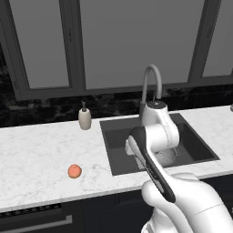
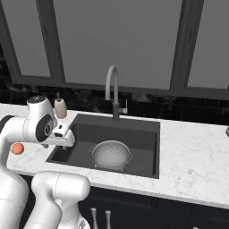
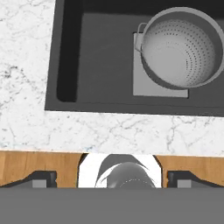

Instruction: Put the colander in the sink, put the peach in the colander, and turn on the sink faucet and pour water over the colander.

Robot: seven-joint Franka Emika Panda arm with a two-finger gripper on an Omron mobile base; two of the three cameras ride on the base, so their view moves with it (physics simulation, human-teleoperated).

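Colander (image 3: 181,48) upright in sink (image 3: 100,57), tool (image 3: 113,178) wide open, empty

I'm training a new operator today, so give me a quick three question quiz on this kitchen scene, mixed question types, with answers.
1. True or false: the colander sits in the sink.
2. Where is the peach? A) in the colander B) on the counter left of the sink C) in the gripper
3. Fill in: no water runs from the ______.

Key: 1 true; 2 B; 3 faucet.
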